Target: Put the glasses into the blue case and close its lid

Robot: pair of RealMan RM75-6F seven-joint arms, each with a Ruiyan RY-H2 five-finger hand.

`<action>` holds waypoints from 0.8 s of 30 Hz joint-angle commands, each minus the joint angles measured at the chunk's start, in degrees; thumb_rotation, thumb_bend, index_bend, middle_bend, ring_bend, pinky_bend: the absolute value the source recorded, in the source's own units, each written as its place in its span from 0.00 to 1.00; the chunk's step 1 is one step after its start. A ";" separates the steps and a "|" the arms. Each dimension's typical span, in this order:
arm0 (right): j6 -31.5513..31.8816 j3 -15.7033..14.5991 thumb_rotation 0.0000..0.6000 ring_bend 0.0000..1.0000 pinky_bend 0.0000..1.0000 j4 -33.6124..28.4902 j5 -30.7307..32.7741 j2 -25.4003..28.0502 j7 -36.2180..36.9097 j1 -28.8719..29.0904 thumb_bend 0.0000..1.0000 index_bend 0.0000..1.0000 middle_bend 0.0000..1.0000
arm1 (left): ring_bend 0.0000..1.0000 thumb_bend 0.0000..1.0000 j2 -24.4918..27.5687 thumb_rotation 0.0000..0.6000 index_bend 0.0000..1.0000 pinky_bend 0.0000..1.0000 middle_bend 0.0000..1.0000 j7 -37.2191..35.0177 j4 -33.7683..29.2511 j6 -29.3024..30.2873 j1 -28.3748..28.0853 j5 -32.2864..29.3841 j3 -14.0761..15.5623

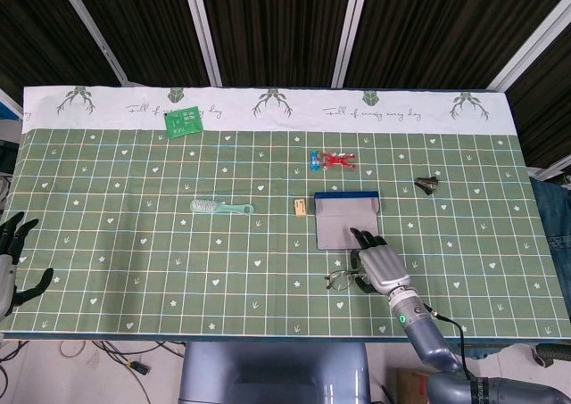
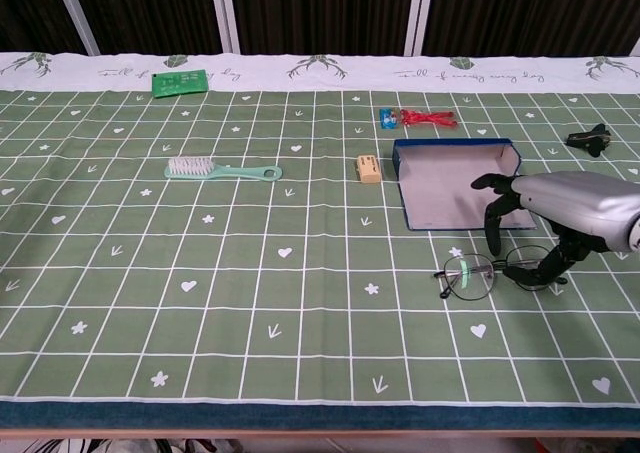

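The glasses (image 1: 339, 281) (image 2: 467, 275) lie flat on the green cloth, just in front of the blue case (image 1: 343, 226) (image 2: 445, 193). The case lies open, grey lining up and nothing in it. My right hand (image 1: 379, 263) (image 2: 560, 213) hovers over the right lens, fingers spread and curved downward. Its thumb reaches down by that lens; the fingertips (image 2: 492, 235) hang over the case's front edge. It holds nothing. My left hand (image 1: 13, 261) stays at the far left table edge with fingers apart, seen only in the head view.
A mint brush (image 1: 221, 208) (image 2: 222, 170) lies left of centre. A small tan block (image 1: 301, 208) (image 2: 369, 168) sits beside the case's left side. A red and blue item (image 1: 332, 160) (image 2: 420, 119), a black clip (image 1: 426, 185) (image 2: 588, 139) and a green board (image 1: 183, 121) (image 2: 180, 81) lie farther back.
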 commanded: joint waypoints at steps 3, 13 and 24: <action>0.08 -0.15 1.00 0.09 0.18 -0.20 0.42 0.01 -0.22 0.27 0.42 0.52 0.01 | 0.00 0.32 0.08 1.00 0.10 0.00 0.00 -0.12 -0.04 -0.09 0.00 -0.13 -0.03; 0.22 -0.36 1.00 0.09 0.18 -0.40 0.91 -0.45 -0.57 1.07 0.42 0.55 0.01 | 0.00 0.32 0.17 1.00 0.10 0.00 0.00 -0.17 -0.11 -0.10 0.03 -0.20 -0.01; 0.76 -0.25 1.00 0.09 0.18 -0.76 1.88 -0.95 -1.41 1.85 0.43 0.56 0.01 | 0.00 0.32 0.26 1.00 0.10 0.00 0.00 -0.16 -0.15 -0.10 0.06 -0.30 -0.02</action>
